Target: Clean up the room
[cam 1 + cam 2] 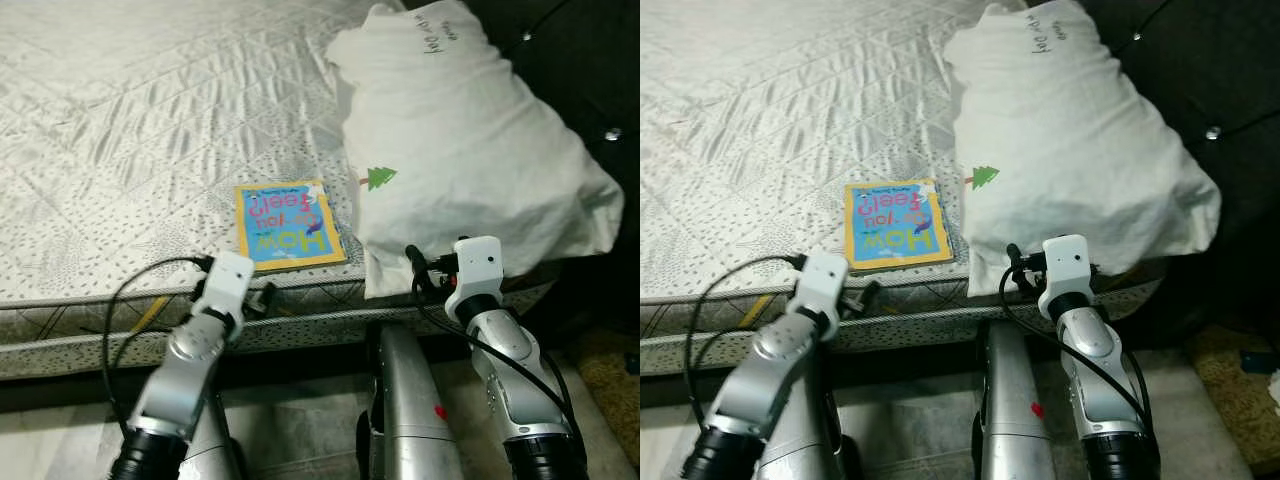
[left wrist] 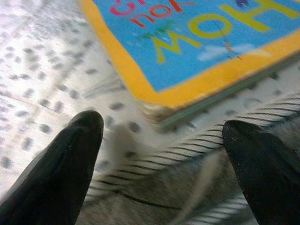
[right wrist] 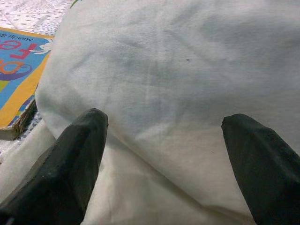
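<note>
book [image 1: 288, 225]: blue cover, yellow border, flat at mattress [image 1: 120, 120] edge | left gripper [image 2: 161, 136]: fingers apart, facing its corner | right gripper [image 3: 164, 136]: apart, at white pillow [image 1: 460, 150]

Quilted grey mattress [image 1: 130, 110], dark headboard w/ studs [image 1: 590, 70], brownish rug [image 1: 610, 375]

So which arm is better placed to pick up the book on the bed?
Left. The left gripper is open and aimed at the near corner of the book, while the right gripper faces the white pillow beside it.
</note>
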### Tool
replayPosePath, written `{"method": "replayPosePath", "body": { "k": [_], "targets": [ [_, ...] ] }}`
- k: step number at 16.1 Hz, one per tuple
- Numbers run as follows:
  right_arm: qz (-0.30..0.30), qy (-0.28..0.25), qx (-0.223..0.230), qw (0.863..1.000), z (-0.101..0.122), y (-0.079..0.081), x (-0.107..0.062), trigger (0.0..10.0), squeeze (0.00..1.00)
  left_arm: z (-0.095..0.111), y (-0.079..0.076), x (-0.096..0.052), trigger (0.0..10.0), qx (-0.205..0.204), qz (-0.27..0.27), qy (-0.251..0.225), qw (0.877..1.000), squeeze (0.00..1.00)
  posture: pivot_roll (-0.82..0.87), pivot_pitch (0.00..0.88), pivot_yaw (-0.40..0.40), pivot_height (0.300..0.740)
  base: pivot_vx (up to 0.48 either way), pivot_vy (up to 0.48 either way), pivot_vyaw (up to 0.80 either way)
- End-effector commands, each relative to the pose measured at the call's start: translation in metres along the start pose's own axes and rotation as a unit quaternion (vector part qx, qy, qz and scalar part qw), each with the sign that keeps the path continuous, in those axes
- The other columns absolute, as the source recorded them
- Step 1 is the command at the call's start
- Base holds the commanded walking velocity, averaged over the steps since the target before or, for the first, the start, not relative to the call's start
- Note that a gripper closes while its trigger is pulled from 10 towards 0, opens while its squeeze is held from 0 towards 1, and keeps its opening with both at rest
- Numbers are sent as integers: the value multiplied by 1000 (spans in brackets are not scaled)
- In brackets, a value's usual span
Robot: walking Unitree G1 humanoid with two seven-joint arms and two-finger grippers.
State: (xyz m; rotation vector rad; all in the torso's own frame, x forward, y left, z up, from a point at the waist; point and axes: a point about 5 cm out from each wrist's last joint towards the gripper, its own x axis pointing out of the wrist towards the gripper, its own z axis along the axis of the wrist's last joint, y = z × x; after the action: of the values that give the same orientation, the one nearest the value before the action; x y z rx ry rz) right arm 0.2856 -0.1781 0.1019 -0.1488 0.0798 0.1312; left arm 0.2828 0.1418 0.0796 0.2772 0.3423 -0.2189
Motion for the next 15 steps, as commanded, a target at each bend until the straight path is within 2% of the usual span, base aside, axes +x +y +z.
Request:
{"method": "replayPosePath", "body": {
  "k": [1, 3, 10, 15],
  "targets": [
    [-5, 2, -2, 1000, -2, -2, -1, 10000, 0, -7, 8, 1, 10000, -3, 16, 19, 1000, 0, -4, 104, -14, 471, 0, 0, 0],
    [-7, 1, -2, 1000, -2, -3, -1, 10000, 0, -7, 16, 4, 10000, -6, 28, 23, 999, 0, -6, 106, -12, 471, 0, 0, 0],
    [-8, 0, -2, 1000, -2, -2, 0, 10000, 0, -16, 28, 10, 10000, -5, 46, 38, 998, 0, -7, 102, -11, 471, 0, 0, 0],
    [-9, -1, -2, 1000, -2, -2, 1, 10000, 0, -15, 27, 12, 10000, -6, 47, 32, 998, 0, -5, 94, -12, 471, 0, 0, 0]
  ]
}}
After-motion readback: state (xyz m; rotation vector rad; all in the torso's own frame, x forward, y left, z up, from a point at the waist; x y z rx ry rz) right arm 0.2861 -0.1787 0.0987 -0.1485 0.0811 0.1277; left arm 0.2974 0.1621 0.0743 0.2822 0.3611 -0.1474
